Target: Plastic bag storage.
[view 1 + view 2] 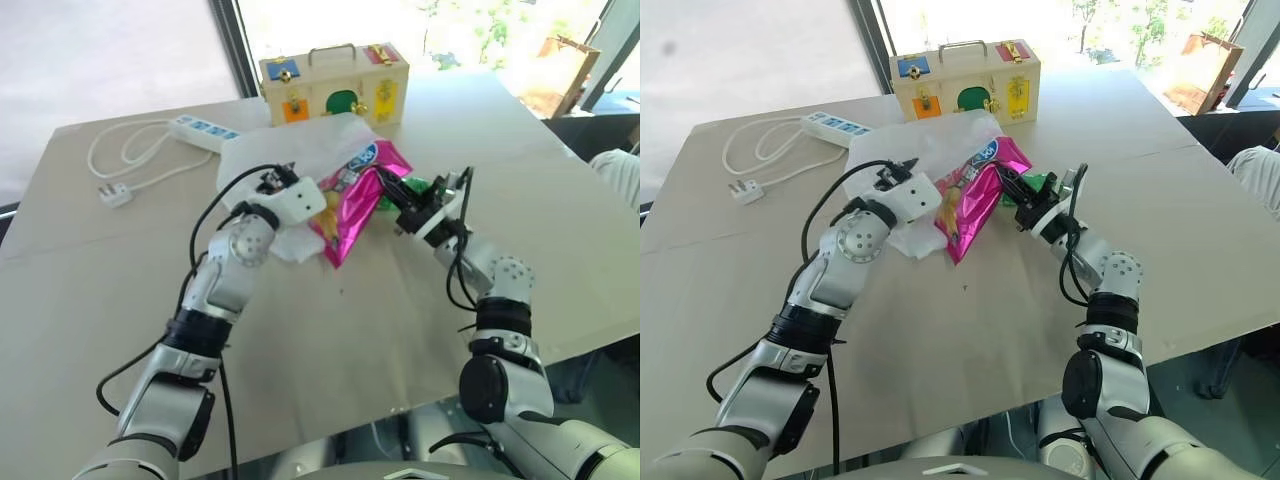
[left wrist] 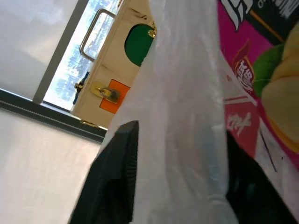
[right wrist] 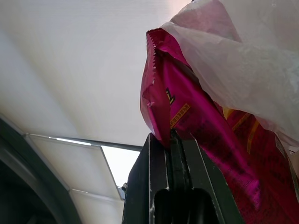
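My right gripper [image 3: 170, 140] clamped tight on pink chips packet [image 1: 352, 205] edge. My left gripper [image 2: 180, 177] open around plastic bag [image 1: 290, 150] film, frame centre, before wooden lock box [image 1: 333, 85].

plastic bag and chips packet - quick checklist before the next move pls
1. Right gripper shut on the chips packet: ok, edge pinched between its fingers.
2. Left gripper has the plastic bag: not yet, film lies between its open fingers.
3. Packet inside the bag: not ok, most of it lies outside the film.
4. Bag mouth held open: cannot tell.
5. Latch box apart from the bag: cannot tell, close behind.
6. Power strip and its cable clear of both arms: ok.
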`<action>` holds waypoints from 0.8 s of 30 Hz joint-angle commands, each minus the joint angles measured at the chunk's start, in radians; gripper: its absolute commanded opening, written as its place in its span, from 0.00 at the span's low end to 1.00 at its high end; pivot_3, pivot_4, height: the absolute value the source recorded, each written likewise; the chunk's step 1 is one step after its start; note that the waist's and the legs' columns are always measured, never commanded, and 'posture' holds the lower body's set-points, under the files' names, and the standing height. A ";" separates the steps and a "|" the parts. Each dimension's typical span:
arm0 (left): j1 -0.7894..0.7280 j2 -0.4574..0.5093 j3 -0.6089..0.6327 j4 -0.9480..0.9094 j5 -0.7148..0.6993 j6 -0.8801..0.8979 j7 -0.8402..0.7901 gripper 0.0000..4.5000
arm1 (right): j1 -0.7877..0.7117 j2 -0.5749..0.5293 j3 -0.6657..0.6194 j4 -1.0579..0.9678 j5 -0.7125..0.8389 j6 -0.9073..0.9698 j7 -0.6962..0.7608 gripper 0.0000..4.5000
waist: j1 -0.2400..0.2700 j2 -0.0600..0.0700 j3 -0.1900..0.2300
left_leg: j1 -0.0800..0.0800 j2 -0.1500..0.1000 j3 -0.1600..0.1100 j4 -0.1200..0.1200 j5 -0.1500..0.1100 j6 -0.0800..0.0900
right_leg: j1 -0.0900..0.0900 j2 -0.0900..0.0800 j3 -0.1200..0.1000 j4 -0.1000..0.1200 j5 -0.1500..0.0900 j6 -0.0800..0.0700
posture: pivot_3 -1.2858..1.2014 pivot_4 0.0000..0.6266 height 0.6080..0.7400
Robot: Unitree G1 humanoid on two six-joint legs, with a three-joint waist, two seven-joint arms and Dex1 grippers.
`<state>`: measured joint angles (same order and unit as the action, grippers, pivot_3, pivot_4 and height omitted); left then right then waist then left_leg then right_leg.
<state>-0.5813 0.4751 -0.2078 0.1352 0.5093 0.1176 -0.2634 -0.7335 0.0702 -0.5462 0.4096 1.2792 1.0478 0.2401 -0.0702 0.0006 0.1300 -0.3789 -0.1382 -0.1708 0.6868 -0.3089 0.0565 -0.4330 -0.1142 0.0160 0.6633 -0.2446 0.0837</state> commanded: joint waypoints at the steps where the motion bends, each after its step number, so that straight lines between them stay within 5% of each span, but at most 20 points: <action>1: -0.008 0.011 0.010 -0.042 0.011 -0.024 0.016 0.02 | -0.005 0.006 0.011 -0.025 0.032 -0.003 0.003 0.00 | 0.000 0.000 0.000 | 0.000 0.000 0.000 0.000 0.000 0.000 | 0.000 0.000 0.000 0.000 0.000 0.000 | 0.52 0.24 1.00; 11: -0.018 0.035 0.074 -0.081 -0.029 -0.091 0.057 0.02 | -0.004 0.018 0.016 -0.032 0.041 0.000 -0.005 0.00 | 0.000 0.000 0.000 | 0.000 0.000 0.000 0.000 0.000 0.000 | 0.000 0.000 0.000 0.000 0.000 0.000 | 0.52 0.24 1.00; 16: 0.067 0.052 0.177 -0.161 -0.241 -0.170 -0.058 0.02 | 0.008 -0.007 0.080 -0.124 0.078 0.088 0.095 0.00 | -0.002 0.000 0.000 | 0.000 0.000 0.000 0.000 0.000 0.000 | 0.000 0.000 0.000 0.000 0.000 0.000 | 0.52 0.24 1.00; 24: 0.153 0.073 0.282 -0.163 -0.376 -0.187 -0.098 0.02 | -0.039 0.020 0.112 -0.095 0.091 0.055 0.104 0.00 | 0.001 0.000 0.000 | 0.000 0.000 0.000 0.001 0.000 0.000 | 0.000 0.000 0.000 0.000 0.000 0.000 | 0.52 0.24 1.00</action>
<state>-0.4300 0.5378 0.0420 0.0016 0.1701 -0.0465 -0.3509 -0.7319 0.0852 -0.4325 0.3193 1.3446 1.1267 0.3246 -0.0691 0.0007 0.1297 -0.3789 -0.1383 -0.1712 0.6883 -0.3089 0.0565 -0.4325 -0.1144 0.0157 0.6630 -0.2446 0.0836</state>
